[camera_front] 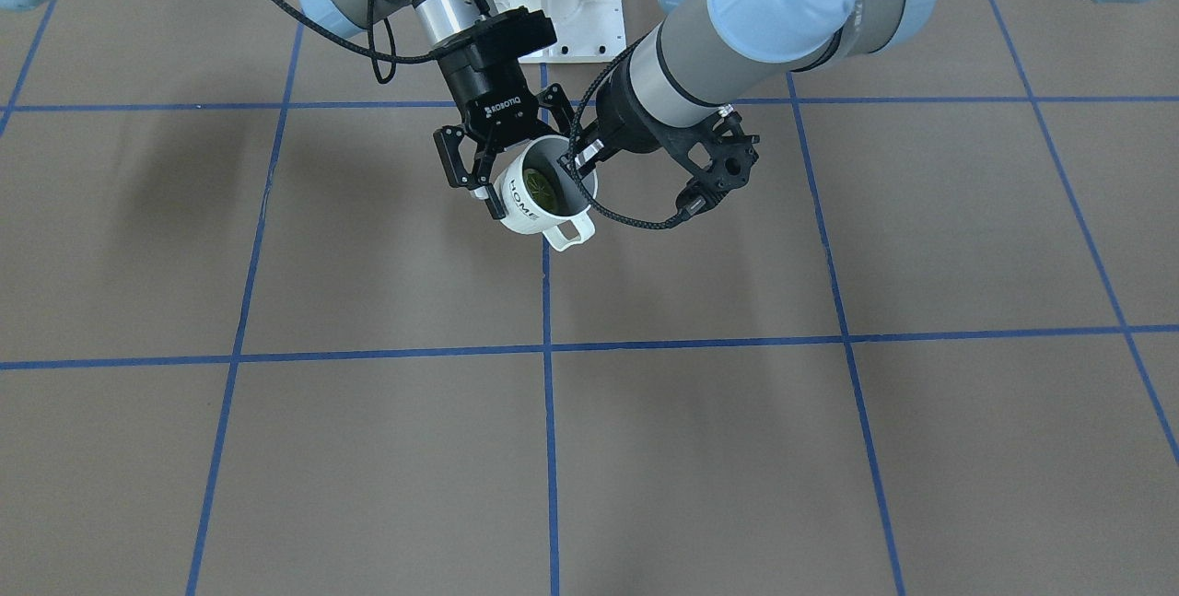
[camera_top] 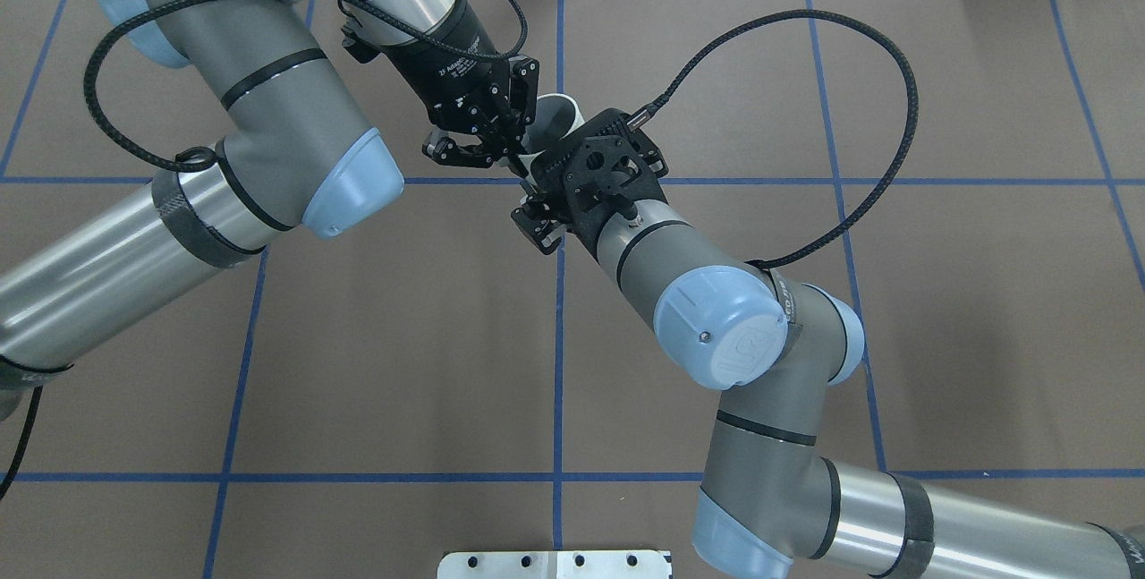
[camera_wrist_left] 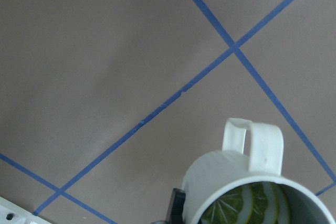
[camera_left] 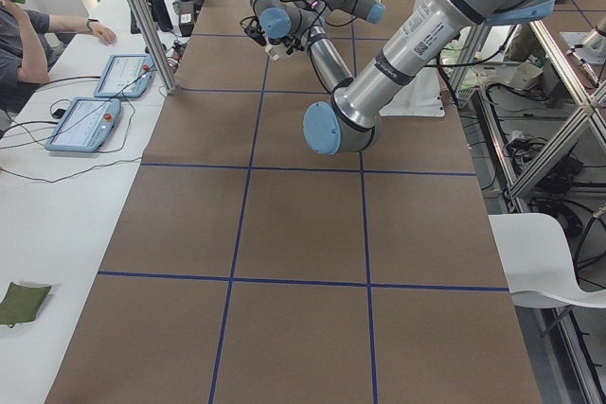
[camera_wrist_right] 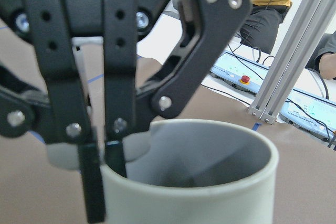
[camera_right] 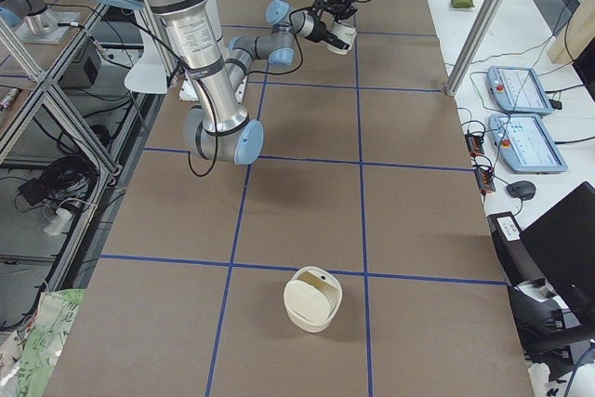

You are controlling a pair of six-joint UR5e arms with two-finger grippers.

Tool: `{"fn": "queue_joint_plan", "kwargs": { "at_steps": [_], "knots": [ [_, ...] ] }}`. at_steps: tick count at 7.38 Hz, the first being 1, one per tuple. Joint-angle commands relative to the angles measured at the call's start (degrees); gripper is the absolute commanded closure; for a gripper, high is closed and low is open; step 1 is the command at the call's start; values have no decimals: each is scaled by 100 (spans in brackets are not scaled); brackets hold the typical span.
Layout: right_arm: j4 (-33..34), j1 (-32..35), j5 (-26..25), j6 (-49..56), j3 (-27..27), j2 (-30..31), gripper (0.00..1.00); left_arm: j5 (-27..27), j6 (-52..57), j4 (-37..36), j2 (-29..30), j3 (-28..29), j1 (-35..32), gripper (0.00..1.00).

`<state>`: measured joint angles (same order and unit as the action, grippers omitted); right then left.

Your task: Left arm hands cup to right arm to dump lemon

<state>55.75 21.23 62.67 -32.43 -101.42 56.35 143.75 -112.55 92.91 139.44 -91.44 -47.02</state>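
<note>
Cup aloft between the two arms, as I saw it from my console. The left gripper (camera_wrist_right: pixel 105 169) had its jaws pinching the rim of the cup (camera_front: pixel 525 209), one inside and one outside. The right gripper (camera_front: pixel 527 174) had its jaws straddling the cup's wall; I could not tell whether they pressed it. The cup hung tilted above the counter (camera_front: pixel 368 255), with the lemon (camera_front: pixel 542 187) inside.

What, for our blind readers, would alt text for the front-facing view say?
A white cup holding a lemon hangs between two grippers: the left gripper pinches its rim, the right gripper straddles its body, above a brown, blue-lined table.
</note>
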Motion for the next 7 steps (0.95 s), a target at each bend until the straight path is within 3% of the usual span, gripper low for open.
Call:
{"fn": "queue_joint_plan", "kwargs": {
  "at_steps": [1, 7],
  "knots": [
    [-3, -13, 0, 0, -10, -2, 1, 3, -4, -1, -4, -32, 0, 100],
    [-3, -13, 0, 0, -10, -10, 1, 21, -4, -1, -48, -128, 0, 100]
  ]
}}
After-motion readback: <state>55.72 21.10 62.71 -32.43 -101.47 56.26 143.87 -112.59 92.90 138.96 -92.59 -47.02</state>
